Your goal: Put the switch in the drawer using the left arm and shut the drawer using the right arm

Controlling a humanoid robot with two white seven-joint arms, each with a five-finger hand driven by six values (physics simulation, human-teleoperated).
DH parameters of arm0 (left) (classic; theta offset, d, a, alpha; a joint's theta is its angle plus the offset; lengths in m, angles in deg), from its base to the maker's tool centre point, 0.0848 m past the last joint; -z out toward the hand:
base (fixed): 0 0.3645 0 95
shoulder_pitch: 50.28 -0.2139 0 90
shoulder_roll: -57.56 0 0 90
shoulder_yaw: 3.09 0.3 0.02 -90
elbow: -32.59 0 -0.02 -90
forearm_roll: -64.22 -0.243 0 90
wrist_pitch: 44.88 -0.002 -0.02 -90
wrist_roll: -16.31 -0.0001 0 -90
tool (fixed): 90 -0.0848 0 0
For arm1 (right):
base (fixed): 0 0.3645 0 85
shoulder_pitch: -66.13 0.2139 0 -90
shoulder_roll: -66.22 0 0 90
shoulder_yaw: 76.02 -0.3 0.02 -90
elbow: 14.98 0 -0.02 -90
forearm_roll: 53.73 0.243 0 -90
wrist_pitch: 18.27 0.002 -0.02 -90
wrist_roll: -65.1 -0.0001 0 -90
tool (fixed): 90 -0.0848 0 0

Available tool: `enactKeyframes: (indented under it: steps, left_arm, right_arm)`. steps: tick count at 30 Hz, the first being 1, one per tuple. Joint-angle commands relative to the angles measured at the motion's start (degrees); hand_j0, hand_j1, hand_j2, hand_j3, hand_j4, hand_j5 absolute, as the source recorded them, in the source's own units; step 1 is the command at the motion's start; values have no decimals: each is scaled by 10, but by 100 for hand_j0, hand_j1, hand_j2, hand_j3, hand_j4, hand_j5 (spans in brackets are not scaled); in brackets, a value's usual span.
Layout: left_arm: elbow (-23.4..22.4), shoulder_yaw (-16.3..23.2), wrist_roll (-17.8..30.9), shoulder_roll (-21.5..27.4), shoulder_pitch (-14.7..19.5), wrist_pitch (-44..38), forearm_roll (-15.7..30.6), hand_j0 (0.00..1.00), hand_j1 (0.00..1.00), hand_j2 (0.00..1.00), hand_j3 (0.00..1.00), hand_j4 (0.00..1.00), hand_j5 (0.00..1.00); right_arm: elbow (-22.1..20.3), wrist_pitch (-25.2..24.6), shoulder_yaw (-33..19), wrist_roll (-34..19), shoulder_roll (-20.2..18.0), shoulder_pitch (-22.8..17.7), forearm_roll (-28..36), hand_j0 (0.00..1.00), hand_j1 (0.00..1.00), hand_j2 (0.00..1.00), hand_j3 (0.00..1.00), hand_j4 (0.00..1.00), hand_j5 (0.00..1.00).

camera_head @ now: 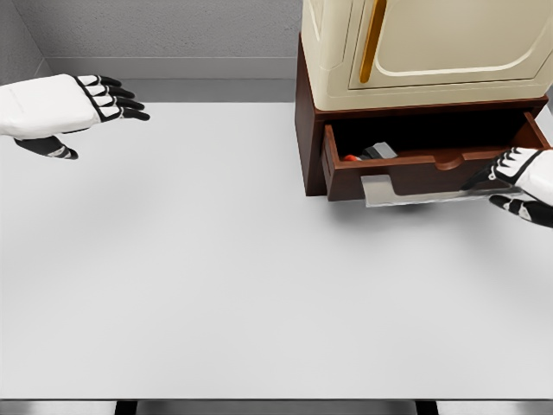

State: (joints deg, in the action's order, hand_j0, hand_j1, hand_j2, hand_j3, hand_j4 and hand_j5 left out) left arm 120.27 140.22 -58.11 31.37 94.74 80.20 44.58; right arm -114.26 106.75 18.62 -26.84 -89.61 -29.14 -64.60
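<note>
A dark brown drawer (406, 173) stands partly pulled out from the base of a cream cabinet (423, 47) at the upper right. Inside it lies the switch (370, 154), a dark grey piece with a red part, mostly hidden by the drawer front. My right hand (517, 183) is at the drawer's right front corner, fingers spread against the front panel and holding nothing. My left hand (95, 108) hovers far off at the upper left over the table, fingers extended and empty.
The white table (216, 277) spans the view, with its front edge near the bottom. A grey metal strip (406, 192) shows under the drawer front. A grey wall runs behind the cabinet.
</note>
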Motion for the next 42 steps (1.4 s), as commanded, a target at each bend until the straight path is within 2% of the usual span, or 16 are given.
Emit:
enactKeyframes:
  steps: [1, 6, 13, 16, 19, 23, 27, 31, 33, 37, 41, 42]
  left_arm:
    - [-1, 0, 0, 4, 0, -1, 4, 100, 100, 100, 100, 100, 100]
    - [-1, -1, 0, 5, 0, -1, 4, 100, 100, 100, 100, 100, 100]
    - [-4, -1, 0, 12, 1, -1, 5, 100, 100, 100, 100, 100, 100]
    - [-3, 0, -1, 12, 0, -1, 5, 100, 100, 100, 100, 100, 100]
    - [-4, 0, -1, 14, 0, -1, 5, 100, 100, 100, 100, 100, 100]
    - [-4, 0, -1, 15, 1, -1, 5, 100, 100, 100, 100, 100, 100]
    - [-4, 0, -1, 19, 0, -1, 9, 100, 100, 100, 100, 100, 100]
    - [-4, 0, -1, 22, 1, -1, 10, 100, 100, 100, 100, 100, 100]
    - [-4, 0, -1, 22, 1, -1, 10, 100, 100, 100, 100, 100, 100]
    - [-3, 0, -1, 25, 1, -1, 14, 100, 100, 100, 100, 100, 100]
    - [-3, 0, -1, 25, 2, -1, 16, 100, 100, 100, 100, 100, 100]
    - [-3, -1, -1, 25, 2, -1, 17, 100, 100, 100, 100, 100, 100]
  right_arm:
    - [16, 0, 6, 0, 8, 3, -5, 61, 61, 61, 61, 61, 61]
    - [30, 0, 16, 0, 11, 17, -6, 61, 61, 61, 61, 61, 61]
    - [37, 0, 26, 1, 18, 62, -6, 61, 61, 61, 61, 61, 61]
    - [1, 0, 26, 1, 11, 49, -11, 61, 61, 61, 61, 61, 61]
    - [-19, 0, 25, 0, 4, 18, -11, 61, 61, 61, 61, 61, 61]
    - [-20, 0, 25, 0, 0, 4, -10, 61, 61, 61, 61, 61, 61]
    - [-16, 0, 26, -3, 4, -8, -35, 61, 61, 61, 61, 61, 61]
    - [-14, 0, 24, -3, 6, -2, -31, 61, 61, 61, 61, 61, 61]
    - [-14, 0, 16, -3, 4, 20, -14, 61, 61, 61, 61, 61, 61]
    - [-16, 0, -57, -3, 2, 23, 15, 60, 60, 60, 60, 60, 60]
    - [-17, 0, -69, -2, -8, 8, 23, 59, 59, 59, 59, 59, 59]
    - [-18, 0, -70, -2, -18, -10, 31, 57, 57, 57, 57, 57, 57]
